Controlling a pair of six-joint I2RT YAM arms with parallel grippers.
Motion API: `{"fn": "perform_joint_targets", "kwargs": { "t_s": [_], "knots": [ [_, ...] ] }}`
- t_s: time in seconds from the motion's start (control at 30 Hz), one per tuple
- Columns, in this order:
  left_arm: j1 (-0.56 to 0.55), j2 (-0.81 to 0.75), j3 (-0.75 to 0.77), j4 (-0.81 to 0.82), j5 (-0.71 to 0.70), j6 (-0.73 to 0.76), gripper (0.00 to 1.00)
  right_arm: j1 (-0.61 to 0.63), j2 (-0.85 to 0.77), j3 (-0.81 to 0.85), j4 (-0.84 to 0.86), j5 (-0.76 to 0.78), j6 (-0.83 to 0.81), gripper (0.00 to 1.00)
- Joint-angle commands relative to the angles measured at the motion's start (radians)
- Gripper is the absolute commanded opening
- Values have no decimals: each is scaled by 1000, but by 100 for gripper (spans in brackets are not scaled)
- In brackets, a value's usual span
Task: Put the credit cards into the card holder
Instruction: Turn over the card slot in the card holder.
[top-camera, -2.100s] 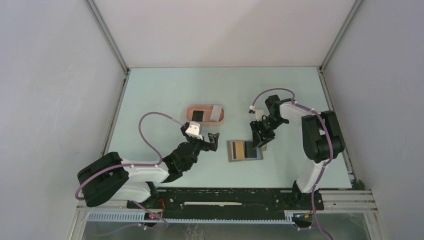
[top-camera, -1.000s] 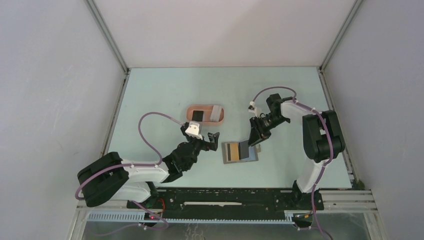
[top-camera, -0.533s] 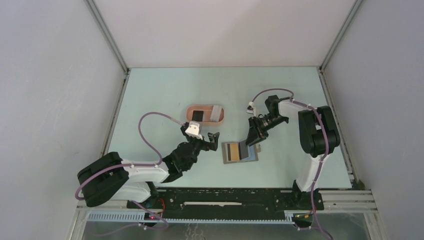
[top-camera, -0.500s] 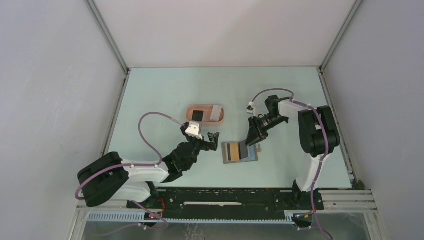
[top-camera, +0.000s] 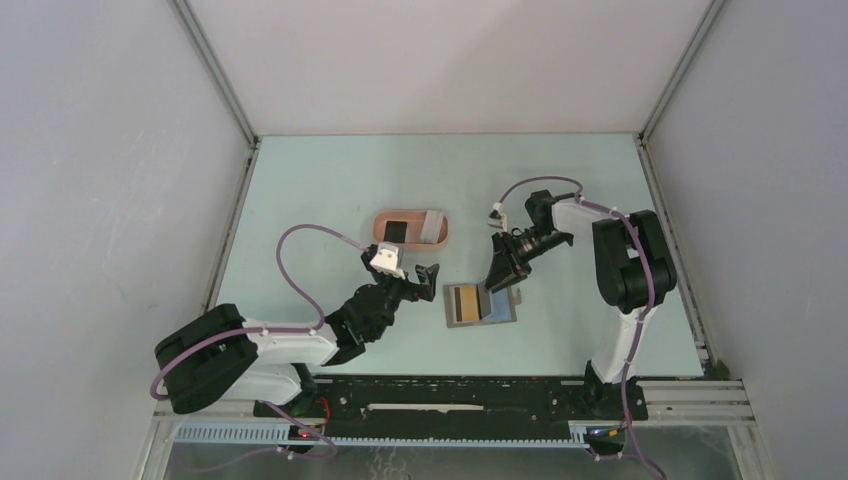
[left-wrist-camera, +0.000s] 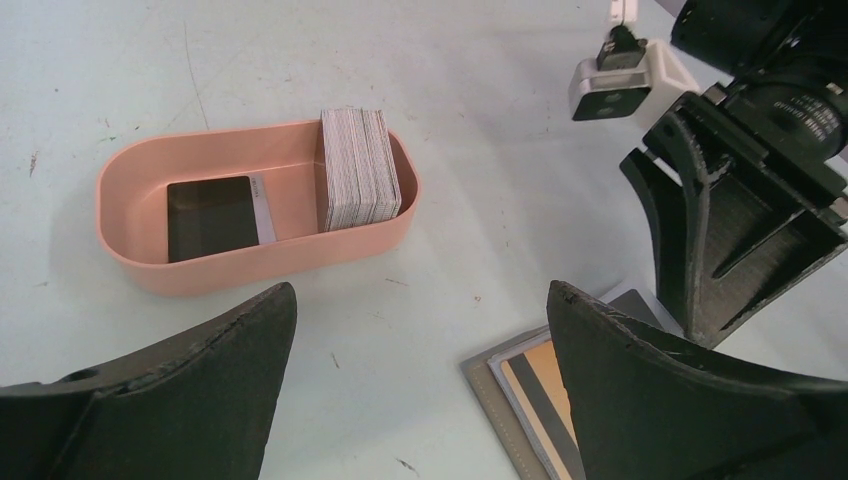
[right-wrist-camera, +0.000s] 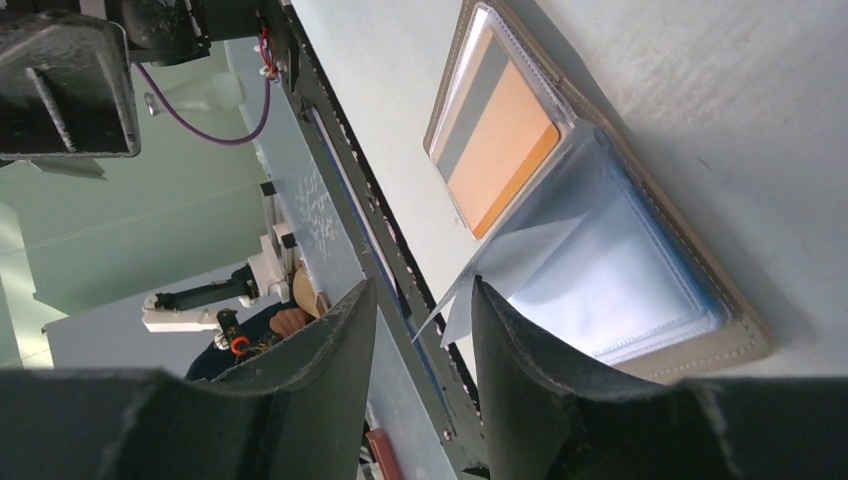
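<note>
R gripper (right-wrist-camera: 418, 292) nearly shut round wallet sleeve (right-wrist-camera: 505, 262) (grip unclear); L gripper (left-wrist-camera: 420, 300) wide open, empty.

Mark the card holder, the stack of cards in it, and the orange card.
card holder (left-wrist-camera: 250, 268): left wrist view, near outer wall.
stack of cards (left-wrist-camera: 357, 155): left wrist view, upper edges.
orange card (right-wrist-camera: 510, 150): right wrist view, orange face.

Pale green table (top-camera: 330, 180) before me, faintly scuffed and specked; two things rest directly on it; salmon-pink oval card holder (left-wrist-camera: 300, 252) toward the middle, flat on its base; grey folding wallet (top-camera: 505, 313) lying open, nearer me and to the right, apart from it.
</note>
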Motion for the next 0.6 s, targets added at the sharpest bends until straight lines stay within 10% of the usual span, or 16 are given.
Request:
{"fn": "perform_joint_targets", "kwargs": {
  "t_s": [0.0,0.57],
  "knots": [
    [3,-10,-35,58,-6,-9,100,26,45,34,-3,-30,-6,49],
    [3,-31,-82,121,-25,-20,100,132,144,96,-55,-100,-63,61]
  ]
}}
